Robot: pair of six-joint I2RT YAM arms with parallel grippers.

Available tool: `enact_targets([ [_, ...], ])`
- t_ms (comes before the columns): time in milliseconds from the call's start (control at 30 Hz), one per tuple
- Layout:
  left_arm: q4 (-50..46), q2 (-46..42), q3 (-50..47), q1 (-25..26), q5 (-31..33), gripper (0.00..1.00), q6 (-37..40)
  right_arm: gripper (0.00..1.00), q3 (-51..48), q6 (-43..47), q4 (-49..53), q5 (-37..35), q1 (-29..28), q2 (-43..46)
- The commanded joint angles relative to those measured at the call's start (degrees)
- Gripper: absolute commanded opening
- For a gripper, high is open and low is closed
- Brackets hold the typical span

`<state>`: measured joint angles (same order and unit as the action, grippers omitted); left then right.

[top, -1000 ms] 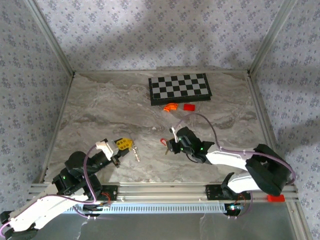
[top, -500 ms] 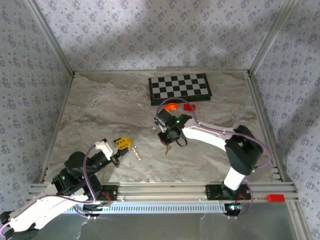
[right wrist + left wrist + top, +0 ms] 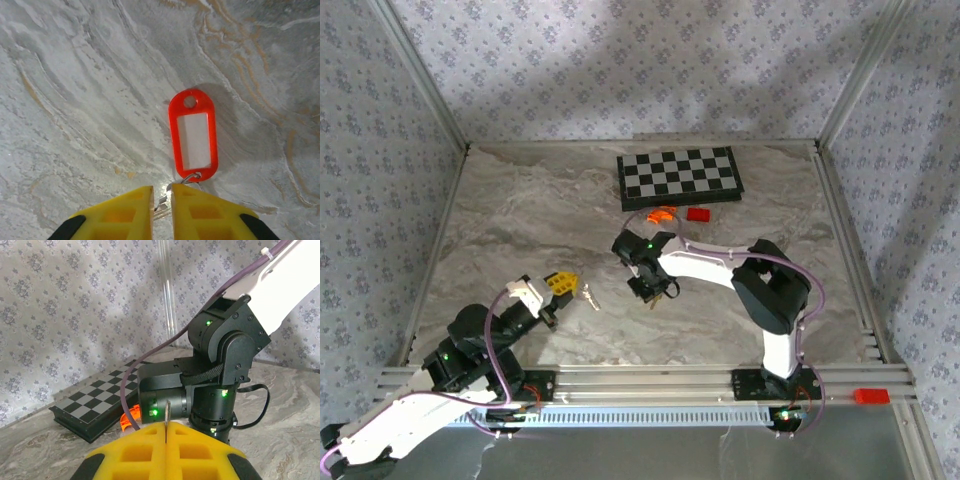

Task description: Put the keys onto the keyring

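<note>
**Fingers poised for threading**

Left fingers (image 3: 137, 455), by the counter's (image 3: 520, 220) near-left corner, clench the keyring (image 3: 167, 412), presenting it toward the other arm. Mid-counter, right fingers (image 3: 125, 215) straddle the silvery loop of the keys (image 3: 194, 135), which lie flat. Whether they pinch it, I cannot tell.

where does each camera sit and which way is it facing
Top external: above and behind the bases, looking down on the marble table; both arms, left tool and right tool show.
Left wrist: low, facing the right arm and far wall; its shut tool pinches the keyring.
Right wrist: faces down at the red key tag; its tool at the bottom edge.
Shared: top external and left wrist both catch the chessboard.
</note>
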<state>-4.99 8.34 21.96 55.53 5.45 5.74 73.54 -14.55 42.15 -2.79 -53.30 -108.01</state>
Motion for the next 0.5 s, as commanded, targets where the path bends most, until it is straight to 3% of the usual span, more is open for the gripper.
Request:
enact_targets([
  [0, 1.7, -0.9, 0.5, 0.4, 0.6, 0.0, 0.0, 0.14, 2.0, 1.7, 2.9, -0.8, -0.3, -1.9],
  [333, 1.8, -1.3, 0.5, 0.4, 0.3, 0.0, 0.0, 0.09, 1.9, 2.3, 3.3, -2.9, -0.1, -2.2],
  [467, 1.8, -1.1, 0.5, 0.4, 0.0, 0.0, -0.1, 0.15, 2.4, 1.8, 3.0, -3.8, -0.3, -1.6],
])
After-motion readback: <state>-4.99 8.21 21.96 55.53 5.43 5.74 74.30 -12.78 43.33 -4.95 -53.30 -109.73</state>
